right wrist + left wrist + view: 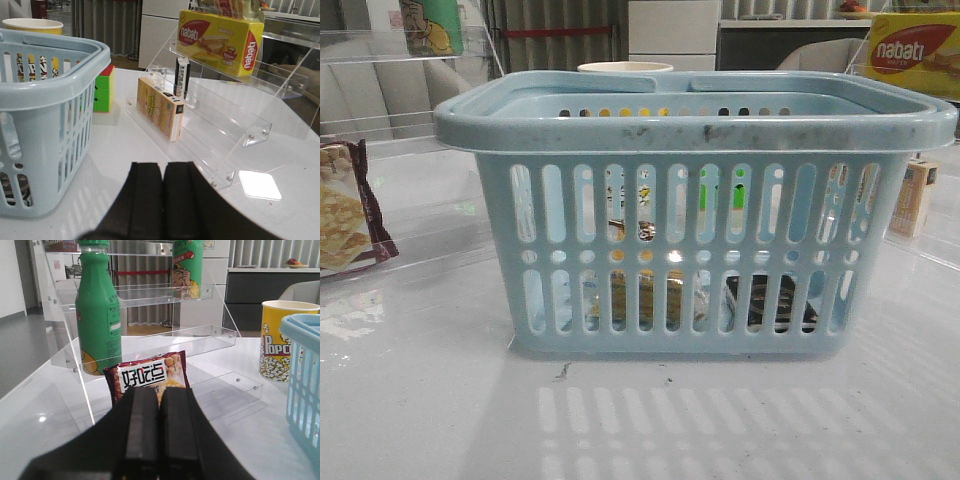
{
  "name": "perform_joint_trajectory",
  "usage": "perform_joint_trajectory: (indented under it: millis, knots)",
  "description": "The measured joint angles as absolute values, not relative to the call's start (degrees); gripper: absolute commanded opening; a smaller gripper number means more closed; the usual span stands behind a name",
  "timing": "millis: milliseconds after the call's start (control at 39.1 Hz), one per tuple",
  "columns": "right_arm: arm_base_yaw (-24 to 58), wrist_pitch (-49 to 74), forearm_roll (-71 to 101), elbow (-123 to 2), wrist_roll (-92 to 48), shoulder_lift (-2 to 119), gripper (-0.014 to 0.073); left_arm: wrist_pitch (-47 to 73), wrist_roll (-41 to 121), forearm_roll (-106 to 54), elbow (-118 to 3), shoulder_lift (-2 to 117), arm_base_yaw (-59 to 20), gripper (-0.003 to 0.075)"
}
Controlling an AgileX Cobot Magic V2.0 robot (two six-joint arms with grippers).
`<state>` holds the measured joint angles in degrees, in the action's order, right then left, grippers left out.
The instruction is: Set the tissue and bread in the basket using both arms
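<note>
The light-blue basket (695, 130) stands in the middle of the table in the front view. Through its slots I see the golden-brown bread (655, 300) lying on the bottom left of centre, and the blackish tissue pack (770, 300) on the bottom at the right. Neither arm shows in the front view. My left gripper (159, 391) is shut and empty, left of the basket (306, 375), pointing at a cracker packet. My right gripper (163, 167) is shut and empty, right of the basket (45, 95), low over the table.
A maroon-edged cracker packet (149, 374), a green bottle (98, 310) and clear shelves stand at the left. A popcorn cup (280, 340) stands behind the basket. At the right are a tan carton (159, 107), a yellow nabati box (220, 37), a green cube (103, 90) and an acrylic rack (235, 120).
</note>
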<state>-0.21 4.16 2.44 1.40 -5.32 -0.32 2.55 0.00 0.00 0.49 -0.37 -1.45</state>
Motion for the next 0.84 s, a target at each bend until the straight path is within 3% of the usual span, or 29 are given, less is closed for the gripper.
perform_joint_trajectory:
  millis: [843]
  knots:
    - [-0.2,1.6,2.4,1.7,-5.3,-0.6,0.0055,2.5,0.0,0.0,0.5,-0.4,-1.4,0.0091]
